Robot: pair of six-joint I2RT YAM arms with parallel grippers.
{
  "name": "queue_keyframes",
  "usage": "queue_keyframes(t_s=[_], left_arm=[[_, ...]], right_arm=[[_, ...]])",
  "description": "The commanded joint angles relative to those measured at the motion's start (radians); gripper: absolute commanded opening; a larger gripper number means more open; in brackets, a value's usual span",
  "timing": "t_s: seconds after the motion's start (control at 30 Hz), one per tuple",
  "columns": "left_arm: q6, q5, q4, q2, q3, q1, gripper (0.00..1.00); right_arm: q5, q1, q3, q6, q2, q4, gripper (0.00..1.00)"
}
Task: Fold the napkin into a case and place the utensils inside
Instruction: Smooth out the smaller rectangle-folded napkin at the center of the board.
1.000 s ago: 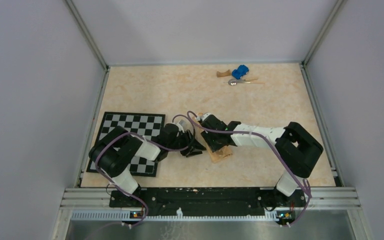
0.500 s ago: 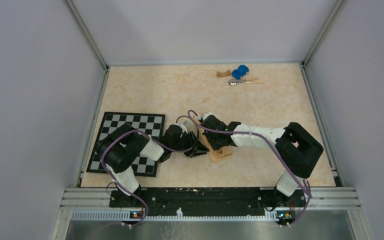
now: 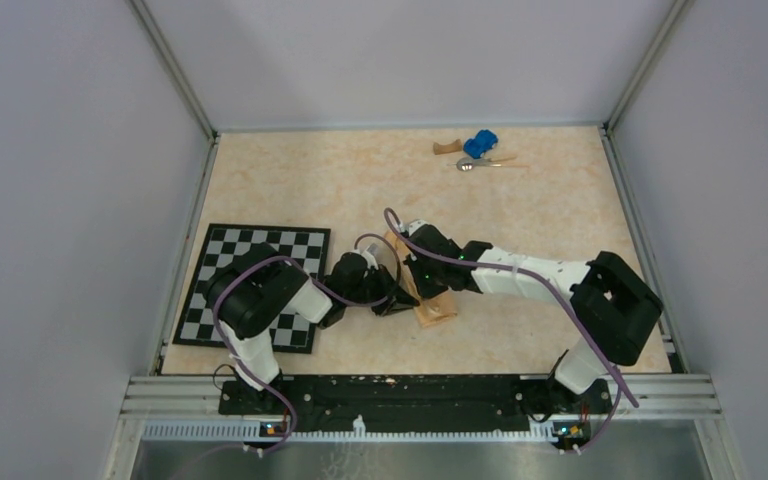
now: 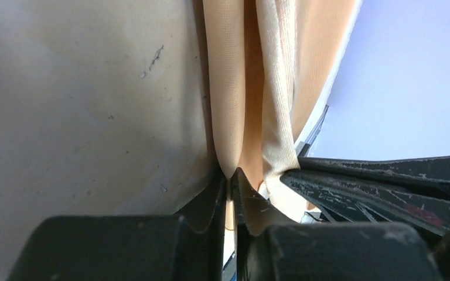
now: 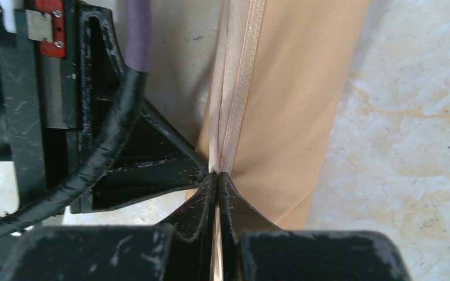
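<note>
- The overhead view is showing the whole marbled beige table (image 3: 310,180). Both black arms are reaching toward its middle, where a thin peach-orange cloth napkin (image 3: 438,308) is lying bunched into a narrow strip, largely hidden under the two wrists.
- Only this overhead view is taking in the far edge of the table. There a slim shiny silver spoon (image 3: 470,163) is lying just beside a small blue toy car (image 3: 480,143) and a brown curved wooden block (image 3: 447,149), well apart from the napkin.
- It is also showing a black-and-white checkerboard mat (image 3: 250,245) at the left, with the left arm's elbow hanging over its near part.
- The left wrist view is giving what the overhead view cannot. The left gripper (image 4: 232,175) is pinching a raised fold of the napkin (image 4: 228,88), its jaws pressed together with only cloth between them.
- In that same view, the other arm's black fingers (image 4: 375,181) are coming in from the right and touching the neighbouring fold.
- The right wrist view is showing the right gripper (image 5: 217,174) clamping the stitched hem of the napkin (image 5: 293,88), its jaws meeting tightly on the edge.
- That view is also showing the left arm's black body and purple cable (image 5: 136,29) sitting just beside the hem, at the left.
</note>
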State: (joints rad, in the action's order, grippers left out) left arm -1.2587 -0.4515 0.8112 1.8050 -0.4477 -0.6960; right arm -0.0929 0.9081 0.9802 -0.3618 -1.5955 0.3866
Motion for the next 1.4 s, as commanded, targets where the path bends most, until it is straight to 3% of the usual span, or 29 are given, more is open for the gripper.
queue_keyframes(t_s=[0.0,0.33,0.57,0.73,1.03,1.17,1.37], left_arm=[[0.002,0.042,0.022,0.024,0.018,-0.011,0.1],[0.016,0.067,-0.012,-0.009,0.027,-0.015,0.07],[0.059,0.082,-0.056,-0.084,0.074,-0.011,0.23],[0.157,0.093,-0.207,-0.239,0.105,0.04,0.4],[0.351,0.168,-0.596,-0.52,-0.014,0.183,0.42],[0.336,0.117,-0.599,-0.485,-0.055,0.208,0.43],[0.204,0.063,-0.356,-0.349,0.042,0.116,0.39]], right_arm=[[0.08,0.013,0.002,-0.08,0.005,-0.065,0.0],[0.109,-0.046,-0.118,-0.208,-0.038,-0.247,0.0],[0.122,-0.077,-0.179,-0.211,-0.039,-0.32,0.0],[0.118,-0.091,-0.203,-0.196,-0.034,-0.325,0.0],[0.148,-0.098,-0.215,-0.191,-0.031,-0.354,0.0],[0.145,-0.098,-0.193,-0.195,-0.018,-0.334,0.0],[0.165,-0.098,-0.155,-0.211,0.029,-0.306,0.0]])
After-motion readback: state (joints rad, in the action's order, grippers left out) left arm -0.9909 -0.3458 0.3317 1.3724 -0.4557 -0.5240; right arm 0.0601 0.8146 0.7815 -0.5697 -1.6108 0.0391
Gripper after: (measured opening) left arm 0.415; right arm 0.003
